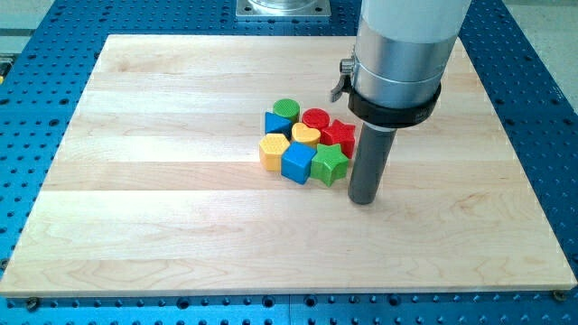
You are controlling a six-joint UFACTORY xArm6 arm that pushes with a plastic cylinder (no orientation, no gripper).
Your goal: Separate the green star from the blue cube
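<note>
The green star (pixel 330 165) lies on the wooden board (pixel 163 208), touching the right side of the blue cube (pixel 296 162). Both sit at the bottom edge of a tight cluster of blocks near the board's middle. My tip (pixel 362 200) rests on the board just to the right of the green star and slightly below it, with a small gap between them. The rod rises from the tip into the large grey arm body at the view's top.
The cluster also holds a yellow hexagon (pixel 274 150), a yellow heart (pixel 305 135), a red star (pixel 340 135), a red cylinder (pixel 315 117), a green cylinder (pixel 286 110) and another blue block (pixel 275 123). A blue perforated table (pixel 36 54) surrounds the board.
</note>
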